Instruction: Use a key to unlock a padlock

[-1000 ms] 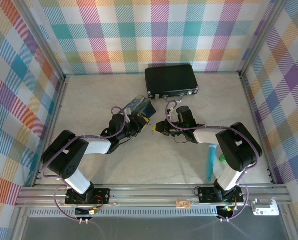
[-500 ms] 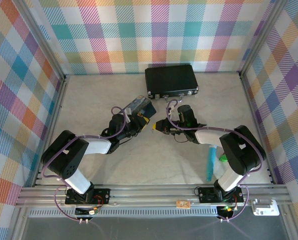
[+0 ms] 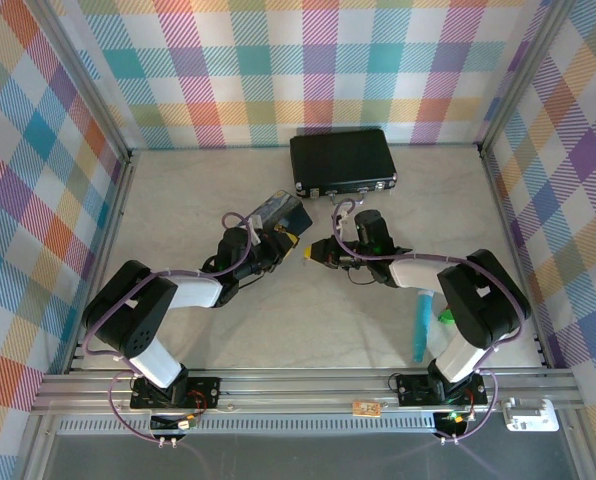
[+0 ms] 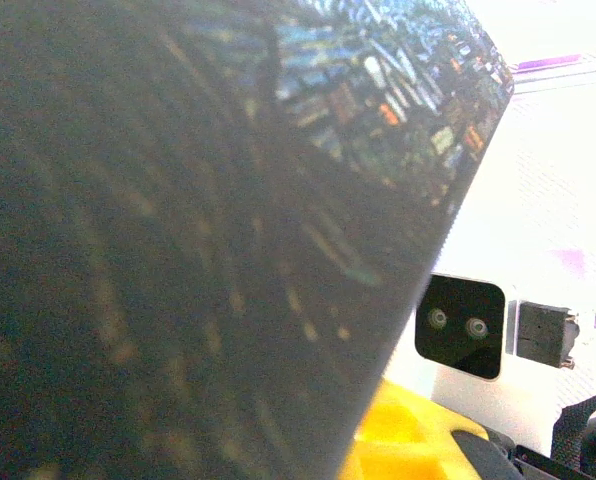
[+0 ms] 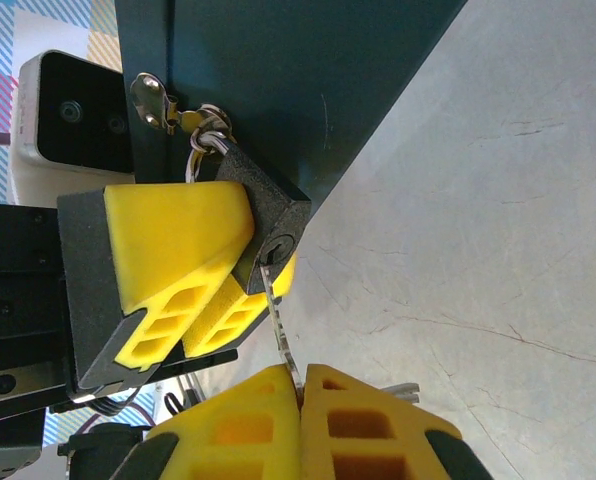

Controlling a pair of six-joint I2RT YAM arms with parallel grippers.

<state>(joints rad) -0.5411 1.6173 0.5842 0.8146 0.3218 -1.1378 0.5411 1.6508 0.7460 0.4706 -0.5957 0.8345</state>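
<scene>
right gripper [image 5: 300,385]: pinched tight on key [image 5: 279,335] | key: tip at padlock [image 5: 274,205] keyhole | left gripper [image 5: 264,245]: seemingly clamping padlock | padlock: hanging off tin [image 5: 278,70] latch

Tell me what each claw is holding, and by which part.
Left claw grips the padlock by its body; right claw pinches the key at its head end.

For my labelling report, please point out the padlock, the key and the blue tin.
padlock [image 5: 269,224]: right wrist view, on its dark body.
key [image 5: 277,320]: right wrist view, on its silvery blade.
blue tin [image 5: 278,70]: right wrist view, on its side wall.
</scene>
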